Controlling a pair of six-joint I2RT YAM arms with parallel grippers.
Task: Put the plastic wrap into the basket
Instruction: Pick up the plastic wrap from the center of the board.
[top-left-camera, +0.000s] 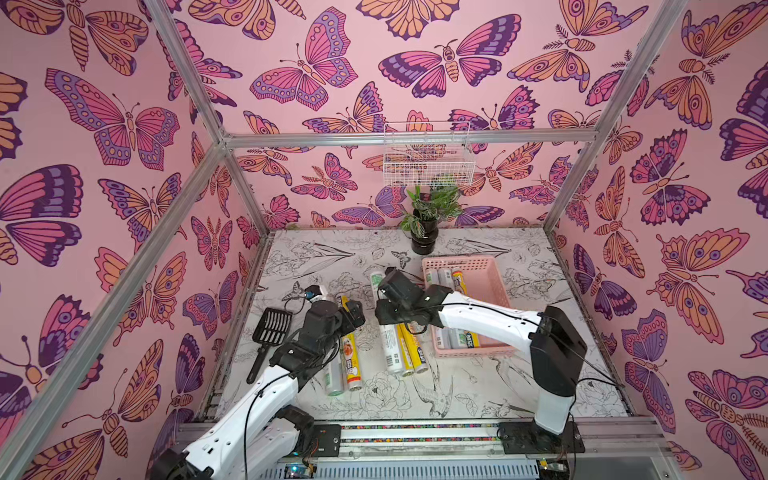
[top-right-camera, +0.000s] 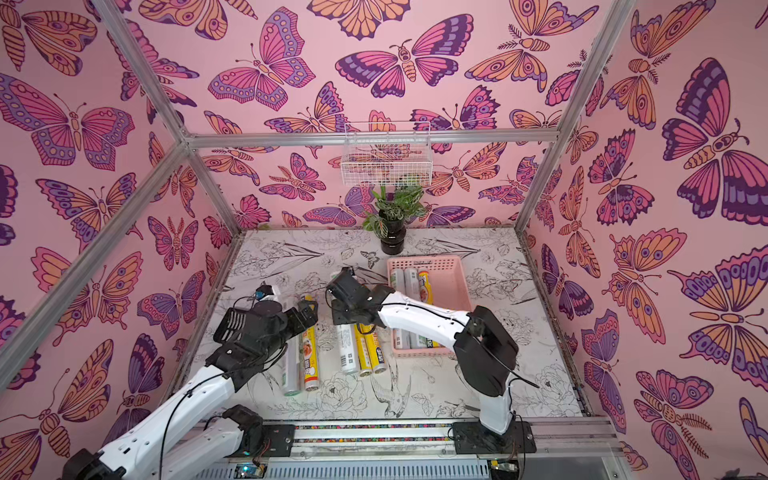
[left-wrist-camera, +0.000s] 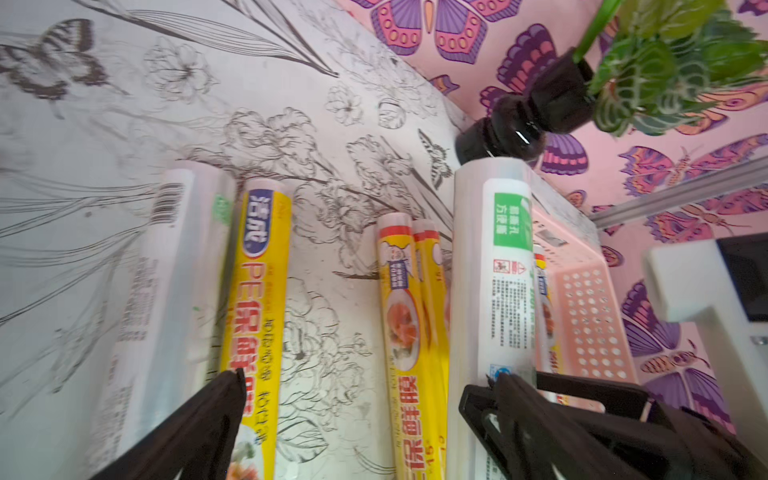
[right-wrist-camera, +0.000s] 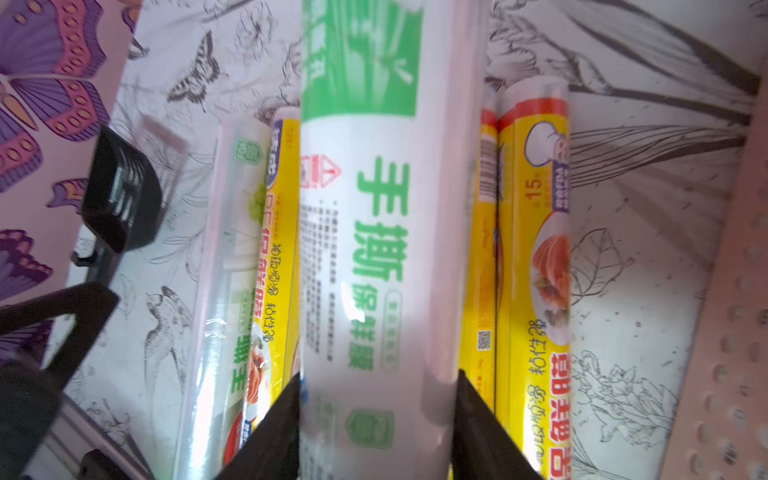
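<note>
A: Where's the plastic wrap (top-left-camera: 444, 278)?
B: 3 rolls lie in the pink basket (top-left-camera: 496, 286); 4 lie on the worktop (top-left-camera: 332, 257) beside it.
A: And the claws?
B: The right claw (right-wrist-camera: 378, 376) is clamped on a white green-print roll (right-wrist-camera: 374, 249), next to 2 yellow rolls (right-wrist-camera: 536, 249). The left claw (left-wrist-camera: 368, 374) stands wide apart over another yellow roll (left-wrist-camera: 257, 291), gripping nothing.

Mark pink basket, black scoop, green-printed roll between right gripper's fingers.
pink basket (top-left-camera: 461, 264): in a top view, far wall.
black scoop (top-left-camera: 272, 327): in a top view, slotted head.
green-printed roll (right-wrist-camera: 374, 249): right wrist view, label middle.
</note>
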